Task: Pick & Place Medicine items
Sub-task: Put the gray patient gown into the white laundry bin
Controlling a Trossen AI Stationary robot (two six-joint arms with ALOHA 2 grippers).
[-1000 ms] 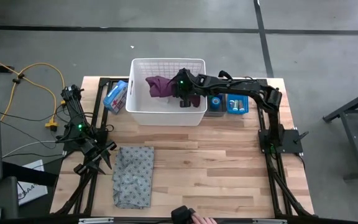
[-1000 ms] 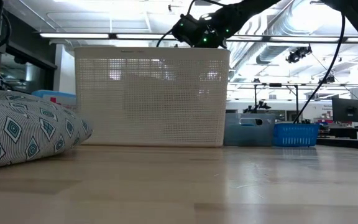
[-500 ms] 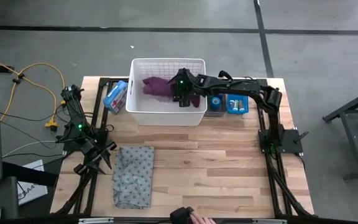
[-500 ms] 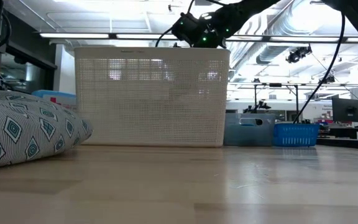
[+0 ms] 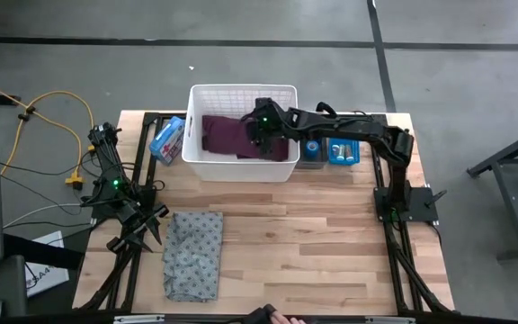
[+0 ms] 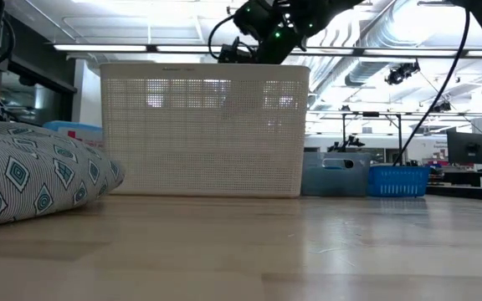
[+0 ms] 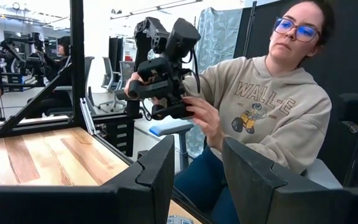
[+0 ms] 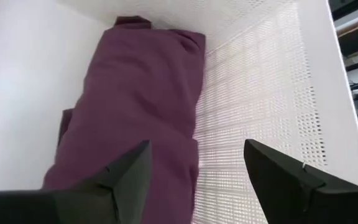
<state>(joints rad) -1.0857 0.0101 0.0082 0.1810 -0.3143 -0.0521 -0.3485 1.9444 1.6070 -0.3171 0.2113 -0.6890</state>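
Inside the white basket (image 5: 241,166), the purple cloth (image 5: 232,137) now lies spread flat on the floor against one wall; half a second ago it was bunched and hanging from the right gripper (image 5: 261,135). The release is therefore judged complete. That gripper now stands above the cloth with fingers spread wide and nothing between them, as the right wrist view confirms (image 8: 194,180).

The cloth is not a medicine item, so this placement does not appear to advance the stated task. The medicine items (image 5: 329,149) sit in small bins at the far edge of the counter (image 5: 331,252), just beside the basket on the right arm's side; individual pieces cannot be told apart.

Right arm: stretched from its base across the bins, wrist over the basket's right portion and, in the low view, raised above the rim (image 6: 262,21).

Left gripper (image 5: 147,225): parked at the counter's left edge near the grey patterned cloth (image 5: 193,254), fingers parted and empty (image 7: 194,180), facing a seated person (image 7: 260,99).
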